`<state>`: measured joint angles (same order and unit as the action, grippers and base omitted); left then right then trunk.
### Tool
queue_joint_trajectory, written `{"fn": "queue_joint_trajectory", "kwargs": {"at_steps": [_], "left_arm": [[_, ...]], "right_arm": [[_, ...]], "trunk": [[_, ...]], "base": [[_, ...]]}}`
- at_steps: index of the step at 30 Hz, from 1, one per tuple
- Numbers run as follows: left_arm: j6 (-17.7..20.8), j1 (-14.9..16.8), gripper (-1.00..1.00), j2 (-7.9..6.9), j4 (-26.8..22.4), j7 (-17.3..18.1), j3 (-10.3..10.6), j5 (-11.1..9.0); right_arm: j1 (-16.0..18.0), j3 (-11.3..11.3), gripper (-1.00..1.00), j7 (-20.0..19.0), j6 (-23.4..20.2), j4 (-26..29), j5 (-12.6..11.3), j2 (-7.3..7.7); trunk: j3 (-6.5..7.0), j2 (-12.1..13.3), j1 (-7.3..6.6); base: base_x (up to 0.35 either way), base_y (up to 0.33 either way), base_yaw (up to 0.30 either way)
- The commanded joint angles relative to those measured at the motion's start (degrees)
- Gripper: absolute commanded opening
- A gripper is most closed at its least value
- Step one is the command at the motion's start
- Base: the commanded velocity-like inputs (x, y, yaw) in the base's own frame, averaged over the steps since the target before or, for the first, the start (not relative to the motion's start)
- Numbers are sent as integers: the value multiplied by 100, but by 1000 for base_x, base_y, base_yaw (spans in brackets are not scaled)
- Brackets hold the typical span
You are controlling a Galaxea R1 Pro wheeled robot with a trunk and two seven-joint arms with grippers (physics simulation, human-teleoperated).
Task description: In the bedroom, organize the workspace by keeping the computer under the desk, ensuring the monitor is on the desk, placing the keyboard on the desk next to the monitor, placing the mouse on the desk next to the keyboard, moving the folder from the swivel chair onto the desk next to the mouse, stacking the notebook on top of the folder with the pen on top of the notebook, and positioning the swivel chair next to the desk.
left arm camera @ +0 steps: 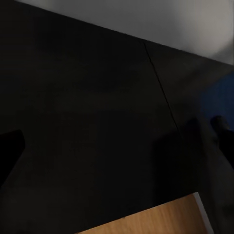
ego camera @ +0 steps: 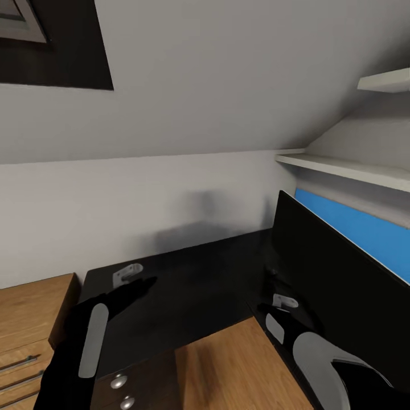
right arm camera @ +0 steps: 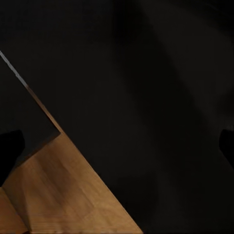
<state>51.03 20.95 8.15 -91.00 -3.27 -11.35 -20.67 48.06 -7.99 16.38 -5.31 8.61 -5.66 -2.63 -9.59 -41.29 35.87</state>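
Note:
The desk [ego camera: 193,285] has a glossy black L-shaped top with nothing lying on the part I see. The monitor [ego camera: 333,273] stands on its right wing, black screen facing left. My left gripper [ego camera: 141,283] hovers over the desk's left part, and in the left wrist view one finger [left arm camera: 9,151] sits at the frame edge above the black top [left arm camera: 97,107]. My right gripper [ego camera: 269,310] hangs at the desk's inner corner just in front of the monitor. Its fingers [right arm camera: 9,146] stand wide apart over the desk top [right arm camera: 156,97], holding nothing.
A dark drawer unit [ego camera: 122,387] with round knobs sits under the desk's left end. A low light-wood cabinet [ego camera: 28,319] adjoins it on the left. White shelves [ego camera: 347,168] and a blue wall panel [ego camera: 364,228] lie behind the monitor. Wood floor [ego camera: 228,370] fills the desk's inner corner.

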Motion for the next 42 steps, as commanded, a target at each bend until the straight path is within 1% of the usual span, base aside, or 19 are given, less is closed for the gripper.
{"fn": "queue_joint_trajectory", "kwargs": {"at_steps": [1,4,9,11,12,15,16,19,22,25,42], "left_arm": [[30,6,100,6,-7,-34,-44,-62],[32,6,100,18,-16,-27,-220,-71],[35,6,100,25,-63,-19,-397,-80],[-30,-14,100,91,-128,-85,-461,-139],[-62,-13,100,123,-159,-117,-493,-137],[-159,-16,100,127,-255,-213,-501,-137],[-191,-17,100,113,-220,-245,-502,-137],[-287,-19,100,26,-144,-341,-502,-142],[-383,-20,100,-66,-128,-437,-501,-145],[-478,-20,100,-108,-116,-534,-500,-146],[-1021,-21,100,-138,-68,-1080,-500,-139]], "right_arm": [[2,11,100,21,-23,-6,-57,-14],[2,15,100,12,-19,-59,-52,-46],[1,14,100,11,-10,-82,-45,-51],[67,14,100,76,56,-16,-110,-116],[100,15,100,82,88,16,-134,-149],[198,21,100,79,184,114,-119,-246],[231,25,100,75,216,146,-114,-278],[325,40,100,49,312,160,-102,-246],[283,46,100,41,409,154,-98,-229],[254,50,100,35,505,151,-91,-219],[230,52,100,35,1050,156,-93,-223]], "trunk": [[-9,-8,2],[-8,-8,2],[-8,-8,2],[-8,-8,2],[-8,-8,2],[-8,-8,2],[-8,-8,2],[-8,-8,2],[-8,-8,2],[-8,-8,2],[-8,-8,2]], "base": [[0,0,-29],[0,0,-17],[0,0,-6],[0,0,0],[0,0,0],[0,0,0],[0,0,0],[0,0,0],[0,0,0],[0,0,0],[0,0,0]]}}
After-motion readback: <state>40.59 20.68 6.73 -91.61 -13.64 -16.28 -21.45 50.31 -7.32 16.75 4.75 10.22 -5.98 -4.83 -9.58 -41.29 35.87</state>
